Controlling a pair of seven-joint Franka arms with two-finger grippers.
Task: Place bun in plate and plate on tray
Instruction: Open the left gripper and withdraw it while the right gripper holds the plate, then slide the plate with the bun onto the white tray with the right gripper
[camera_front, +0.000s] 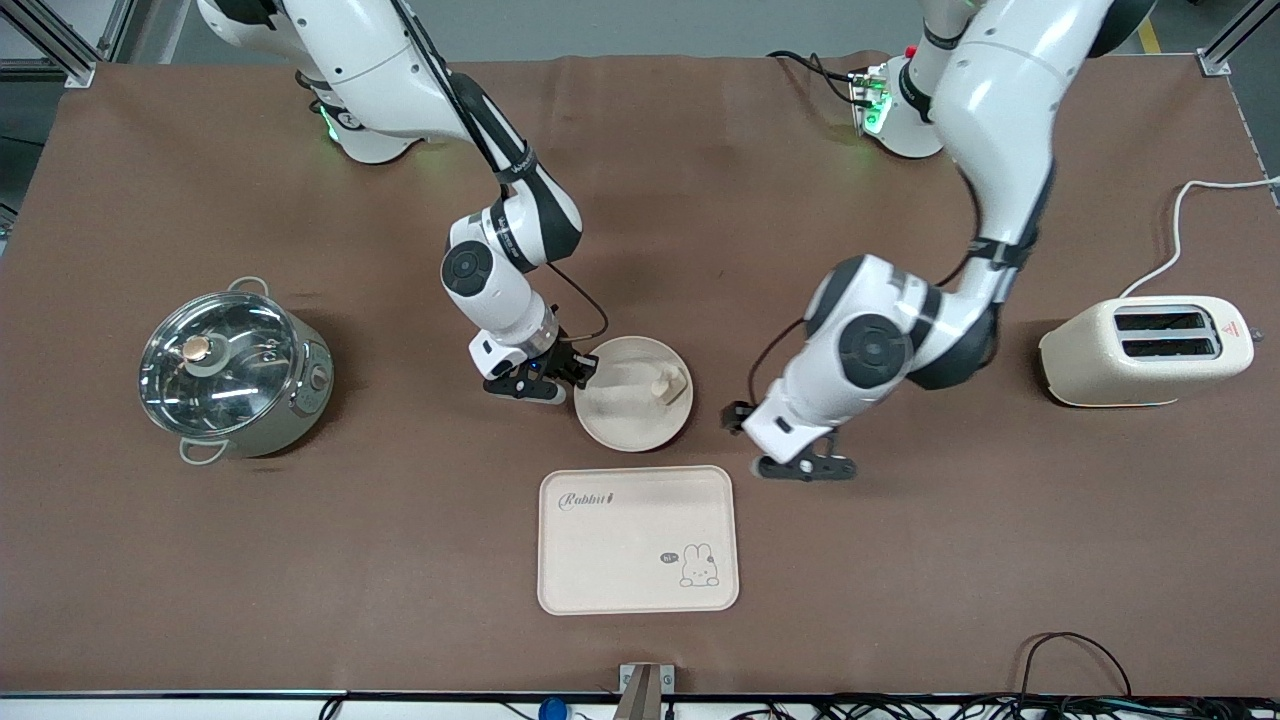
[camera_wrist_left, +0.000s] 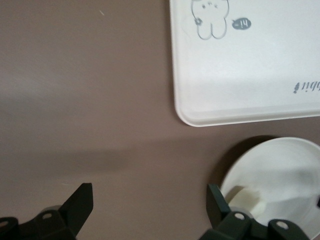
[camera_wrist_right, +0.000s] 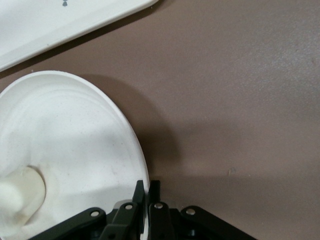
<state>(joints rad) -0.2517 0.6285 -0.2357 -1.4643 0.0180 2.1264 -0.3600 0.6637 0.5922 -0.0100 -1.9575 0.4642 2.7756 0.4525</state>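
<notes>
The round cream plate (camera_front: 625, 420) sits near the middle of the table, farther from the front camera than the tray (camera_front: 638, 540). The small pale bun (camera_front: 668, 383) lies in the plate, toward the left arm's end. My right gripper (camera_front: 583, 372) is shut on the plate's rim, one finger inside and one outside; the right wrist view shows the gripper (camera_wrist_right: 148, 187), the plate (camera_wrist_right: 75, 130) and the bun (camera_wrist_right: 22, 195). My left gripper (camera_front: 805, 465) is open and empty over bare table beside the plate. The left wrist view shows this gripper (camera_wrist_left: 149, 205), the tray (camera_wrist_left: 250, 65) and the plate (camera_wrist_left: 285, 175).
A steel pot with a glass lid (camera_front: 235, 375) stands toward the right arm's end. A cream toaster (camera_front: 1145, 350) with a white cable stands toward the left arm's end. Brown cloth covers the table.
</notes>
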